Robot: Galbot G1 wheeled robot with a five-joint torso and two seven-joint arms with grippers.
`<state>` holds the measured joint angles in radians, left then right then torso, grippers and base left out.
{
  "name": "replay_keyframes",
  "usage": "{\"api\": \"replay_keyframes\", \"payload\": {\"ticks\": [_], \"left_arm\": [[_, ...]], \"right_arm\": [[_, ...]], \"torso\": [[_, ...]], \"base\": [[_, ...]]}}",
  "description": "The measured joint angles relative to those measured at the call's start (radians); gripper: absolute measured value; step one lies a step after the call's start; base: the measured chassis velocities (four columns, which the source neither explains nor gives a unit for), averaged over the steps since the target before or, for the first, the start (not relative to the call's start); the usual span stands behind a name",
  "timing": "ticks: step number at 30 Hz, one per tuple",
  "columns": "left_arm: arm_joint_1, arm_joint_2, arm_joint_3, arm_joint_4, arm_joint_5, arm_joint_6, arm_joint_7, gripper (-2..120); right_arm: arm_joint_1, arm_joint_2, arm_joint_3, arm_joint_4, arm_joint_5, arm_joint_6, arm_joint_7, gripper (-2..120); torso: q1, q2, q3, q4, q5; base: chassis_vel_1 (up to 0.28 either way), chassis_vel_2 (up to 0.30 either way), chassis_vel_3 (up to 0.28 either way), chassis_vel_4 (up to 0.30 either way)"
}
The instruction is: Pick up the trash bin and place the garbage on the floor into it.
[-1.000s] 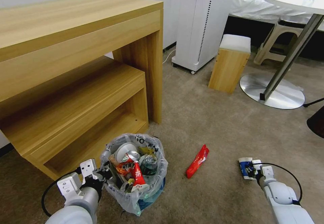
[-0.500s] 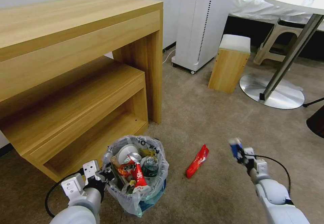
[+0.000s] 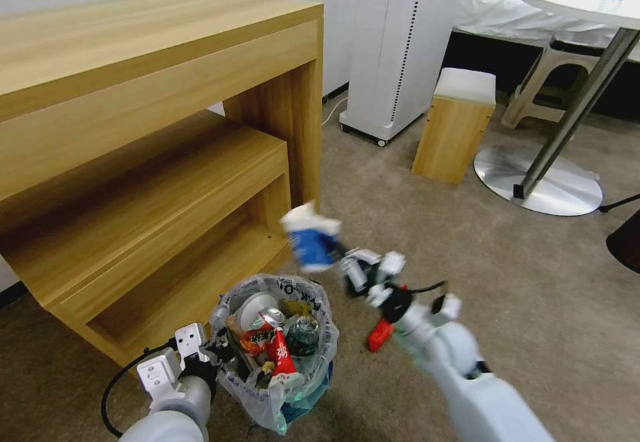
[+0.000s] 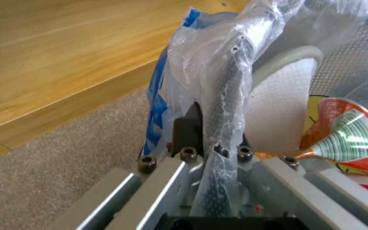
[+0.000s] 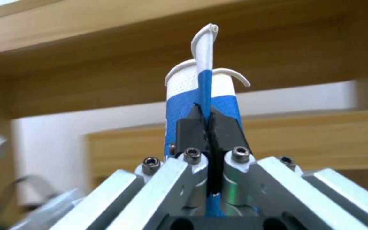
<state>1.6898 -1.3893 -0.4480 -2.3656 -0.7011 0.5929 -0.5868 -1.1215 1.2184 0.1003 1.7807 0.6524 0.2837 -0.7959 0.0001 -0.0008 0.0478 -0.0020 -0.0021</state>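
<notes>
The trash bin [image 3: 288, 389], lined with a crinkly plastic bag, sits low in the head view, packed with red wrappers [image 3: 267, 343], a crushed can [image 3: 272, 316] and a bottle [image 3: 304, 335]. My left gripper [image 3: 215, 354] is shut on its near-left rim, and the left wrist view shows the bagged rim [image 4: 232, 92] pinched by the left gripper [image 4: 216, 142]. My right gripper [image 3: 341, 260] is shut on a squashed blue-white paper cup [image 3: 310, 241], held in the air just beyond the bin's far rim. In the right wrist view the right gripper [image 5: 209, 123] clamps the cup [image 5: 184, 83]. A red wrapper [image 3: 379, 336] lies on the carpet floor [image 3: 507, 282], partly hidden by my right arm.
A wooden desk with low shelves [image 3: 167, 95] stands close behind and left of the bin. Farther back are a white appliance [image 3: 400, 42], a wooden stool [image 3: 453, 125] and a round table's metal base [image 3: 540, 185]. A dark object [image 3: 627, 239] sits at the right edge.
My right gripper has lifted the cup off the carpet at the right and swung it up and left to the bin's far side. The left gripper and bin shifted slightly right.
</notes>
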Motion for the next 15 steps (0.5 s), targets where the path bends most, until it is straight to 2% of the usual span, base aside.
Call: {"api": "replay_keyframes", "payload": {"ticks": [1, 8, 15], "left_arm": [[0.0, 0.0, 0.0, 0.0, 0.0, 0.0, 0.0, 0], [0.0, -0.001, -0.003, 0.0, 0.006, 0.0, 0.0, 0], [0.003, -0.007, 0.005, -0.003, 0.019, 0.0, 0.001, 0]], "right_arm": [[0.0, 0.0, 0.0, 0.0, 0.0, 0.0, 0.0, 0], [-0.018, -0.002, -0.039, -0.059, -0.066, 0.005, -0.199, 0], [-0.033, -0.002, -0.036, -0.089, -0.121, 0.024, -0.234, 0]], "torso": [[0.0, 0.0, 0.0, 0.0, 0.0], [0.0, 0.0, 0.0, -0.0002, 0.0001], [0.0, 0.0, 0.0, -0.0001, 0.0001]], "base": [[0.0, 0.0, 0.0, 0.0], [0.0, 0.0, 0.0, 0.0], [0.0, 0.0, 0.0, 0.0]]}}
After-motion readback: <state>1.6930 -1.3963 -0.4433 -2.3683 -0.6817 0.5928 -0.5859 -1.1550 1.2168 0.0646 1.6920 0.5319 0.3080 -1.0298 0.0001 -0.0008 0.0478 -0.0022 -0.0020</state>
